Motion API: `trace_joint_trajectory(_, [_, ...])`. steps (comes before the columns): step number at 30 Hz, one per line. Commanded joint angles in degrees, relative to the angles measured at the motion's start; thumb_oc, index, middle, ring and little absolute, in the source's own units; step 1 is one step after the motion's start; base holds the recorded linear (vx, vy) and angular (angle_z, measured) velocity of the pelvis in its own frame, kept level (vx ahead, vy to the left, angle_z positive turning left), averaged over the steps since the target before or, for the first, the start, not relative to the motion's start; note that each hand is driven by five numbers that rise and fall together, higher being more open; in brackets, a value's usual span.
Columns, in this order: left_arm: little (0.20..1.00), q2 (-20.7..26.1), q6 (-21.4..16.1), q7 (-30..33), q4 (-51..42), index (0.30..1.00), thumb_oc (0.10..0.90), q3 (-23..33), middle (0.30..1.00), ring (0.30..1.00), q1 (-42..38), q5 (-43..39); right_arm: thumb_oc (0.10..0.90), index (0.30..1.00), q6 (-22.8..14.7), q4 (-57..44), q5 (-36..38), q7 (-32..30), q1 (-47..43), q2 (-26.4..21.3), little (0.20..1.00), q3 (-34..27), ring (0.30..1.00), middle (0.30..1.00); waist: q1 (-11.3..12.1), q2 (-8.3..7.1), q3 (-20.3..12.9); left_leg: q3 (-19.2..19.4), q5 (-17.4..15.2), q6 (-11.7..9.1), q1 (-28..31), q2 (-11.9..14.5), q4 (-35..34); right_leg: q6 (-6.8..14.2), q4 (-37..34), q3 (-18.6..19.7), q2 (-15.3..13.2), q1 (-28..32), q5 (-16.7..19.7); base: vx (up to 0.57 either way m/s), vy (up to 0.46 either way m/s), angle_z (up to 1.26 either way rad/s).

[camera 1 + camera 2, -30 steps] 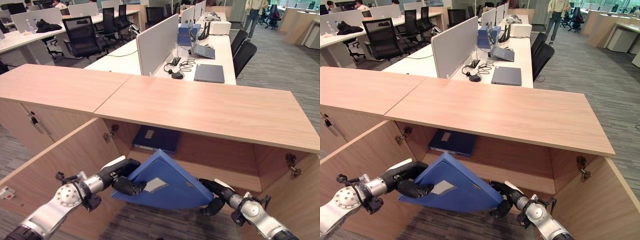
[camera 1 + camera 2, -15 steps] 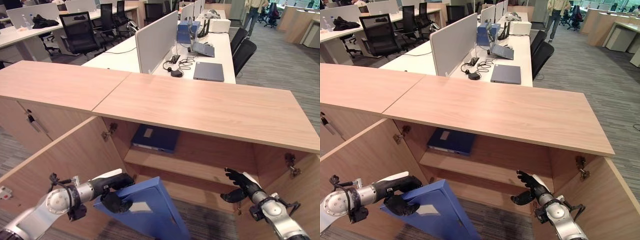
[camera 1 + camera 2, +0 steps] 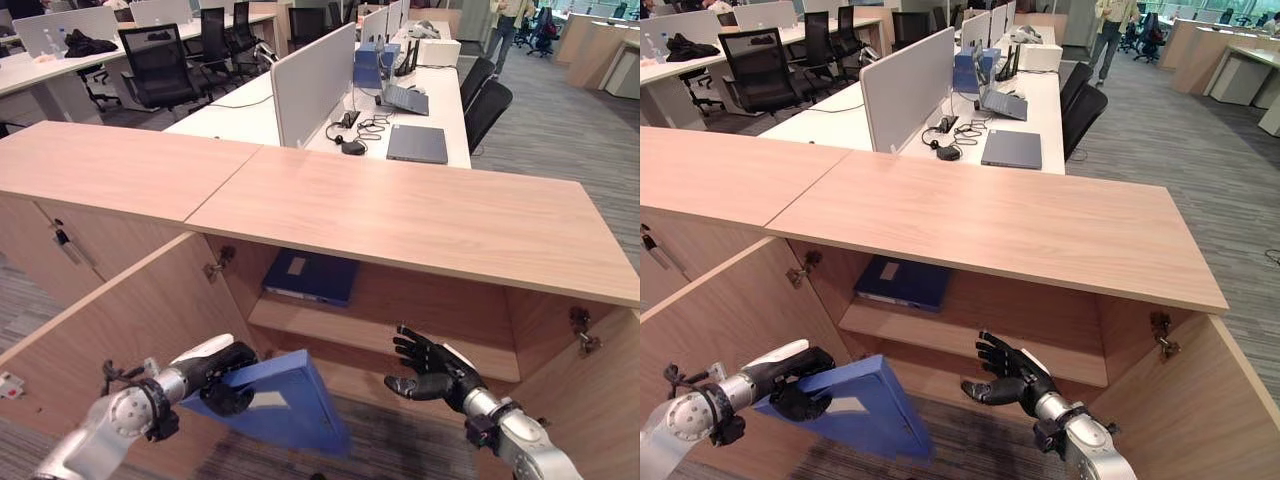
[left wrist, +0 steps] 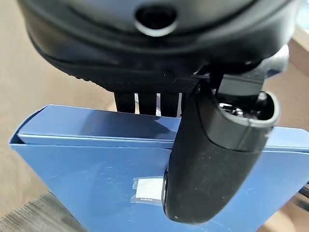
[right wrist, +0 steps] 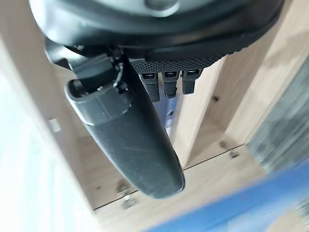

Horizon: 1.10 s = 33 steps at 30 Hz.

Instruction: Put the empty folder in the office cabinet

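**Folder held low before the open cabinet**

The left hand (image 3: 222,372) grips the blue folder (image 3: 275,400) at lower left of the frame, below the cabinet's (image 3: 420,215) shelf. The right hand (image 3: 430,366) hovers beside it, fingers spread, released.

Left wrist view. The dark left hand (image 4: 159,43) holds the flat blue cardboard folder (image 4: 91,159) by its upper edge: the thick black thumb (image 4: 212,159) lies across the folder's front face, and the fingers (image 4: 147,102) pass down behind that edge, so that the folder is pinched between them. A small clear label pocket with a white insert (image 4: 148,189) sits on the front face, just beside the thumb's tip. Light brown wooden panel (image 4: 38,72) stands behind the folder; a strip of grey carpeted floor (image 4: 34,217) shows at one lower corner.
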Motion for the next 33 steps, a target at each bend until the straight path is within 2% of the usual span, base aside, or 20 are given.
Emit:
trace_joint_trajectory(1, [0.300,0.4,-2.4,7.0,0.1,0.300,0.400,7.4,0.300,0.300,-6.0,2.0,0.800,0.900,-3.1,-8.3,3.7,2.2,-3.9,-2.1,0.900,-0.4,0.900,0.900,-0.5,-1.16,-1.6,1.2,-9.9,0.1,5.0,0.0,-0.1,2.2,0.3,-6.5,-1.7,-4.4,4.0,0.00,0.000,0.00])
trace_joint_trajectory(4, [0.300,-2.8,-1.5,8.7,-0.5,0.300,0.400,9.1,0.300,0.300,-6.0,4.6,0.800,0.900,-1.7,-10.4,-1.7,2.5,-4.8,-3.5,0.900,1.0,0.900,0.900,-0.5,-1.39,-1.6,1.4,-10.0,0.2,4.9,0.1,-0.1,2.0,0.3,-6.5,-1.6,-4.4,4.0,0.00,0.000,0.00])
trace_joint_trajectory(8, [0.300,-4.8,-1.3,9.6,-2.1,0.300,0.400,9.0,0.300,0.300,-6.8,6.5,0.800,0.900,-0.7,-10.1,-3.7,3.0,-6.5,-3.2,0.900,3.4,0.900,0.900,-0.4,-1.43,-1.7,1.5,-10.1,0.2,4.9,0.0,-0.1,1.9,0.3,-6.3,-1.6,-4.4,4.0,0.00,0.000,0.00])
trace_joint_trajectory(13, [0.300,-5.7,-0.8,10.9,-1.2,0.300,0.400,6.7,0.300,0.300,-10.0,8.3,0.800,0.900,0.3,-7.4,-4.7,2.1,-9.9,-1.9,0.900,7.5,0.900,0.900,-0.4,-1.45,-1.9,1.5,-10.1,0.2,4.8,0.1,-0.1,1.8,0.3,-6.3,-1.6,-4.5,3.9,-0.01,-0.005,-0.04])
trace_joint_trajectory(19, [0.300,-5.6,-1.2,10.4,-3.3,0.300,0.400,5.7,0.300,0.300,-11.1,6.0,0.800,0.900,-0.4,-5.3,-8.6,0.7,-14.3,-2.5,0.900,8.8,0.900,0.900,-0.1,-1.25,-1.8,1.5,-10.0,0.2,4.7,0.0,-0.1,1.7,0.3,-6.4,-1.7,-4.5,4.1,0.00,0.000,0.00])
trace_joint_trajectory(20, [0.300,-5.8,-1.7,9.0,-4.8,0.300,0.400,4.9,0.300,0.300,-11.2,2.9,0.800,0.900,-1.1,-4.8,-11.6,0.2,-16.3,-3.2,0.900,9.2,0.900,0.900,0.0,-1.17,-1.8,1.4,-10.0,0.3,4.8,0.0,-0.1,1.7,0.3,-6.4,-1.7,-4.5,4.1,0.00,0.000,0.00])
trace_joint_trajectory(22, [0.300,-5.6,-2.0,7.4,-6.4,0.300,0.400,4.1,0.300,0.300,-11.4,0.7,0.800,0.900,-1.5,-4.4,-12.8,0.1,-17.4,-3.3,0.900,9.4,0.900,0.900,0.0,-1.10,-1.8,1.3,-10.0,0.3,4.8,0.1,-0.1,1.8,0.3,-6.5,-1.7,-4.5,4.1,0.00,0.000,0.00])
trace_joint_trajectory(23, [0.300,-5.9,-2.7,5.4,-8.3,0.300,0.400,2.7,0.300,0.300,-11.3,-3.7,0.800,0.900,-2.3,-3.8,-16.1,-0.4,-19.0,-3.8,0.900,9.9,0.900,0.900,0.1,-1.00,-1.9,1.2,-10.0,0.4,4.8,0.0,-0.1,1.8,0.3,-6.5,-1.7,-4.4,4.1,0.00,0.000,0.00])
trace_joint_trajectory(26, [0.300,-5.8,-2.9,4.1,-10.4,0.300,0.400,1.4,0.300,0.300,-11.6,-7.7,0.800,0.900,-3.1,-2.7,-19.9,-1.1,-20.8,-4.5,0.900,10.5,0.900,0.900,0.1,-0.91,-1.9,1.1,-10.0,0.4,4.9,0.0,-0.1,1.8,0.3,-6.5,-1.7,-4.3,4.1,0.00,0.000,0.00])
trace_joint_trajectory(29, [0.300,-4.7,-3.5,1.6,-14.1,0.300,0.400,-1.6,0.300,0.300,-12.8,-16.5,0.800,0.900,-4.6,-1.7,-25.0,-2.3,-23.5,-6.0,0.900,11.1,0.900,0.900,0.1,-0.61,-1.8,0.8,-9.9,0.5,4.8,-0.1,-0.1,1.8,0.3,-6.7,-1.8,-4.3,4.1,0.00,0.004,0.03])
trace_joint_trajectory(33, [0.300,-2.5,-3.8,-0.6,-17.9,0.300,0.400,-4.0,0.300,0.300,-13.3,-20.9,0.800,0.900,-5.7,-0.8,-27.8,-3.6,-24.4,-6.8,0.900,11.0,0.900,0.900,0.1,-0.34,-1.8,0.4,-9.9,0.5,4.9,-0.1,-0.1,1.8,0.3,-6.9,-1.7,-4.2,4.1,0.00,0.004,0.03])
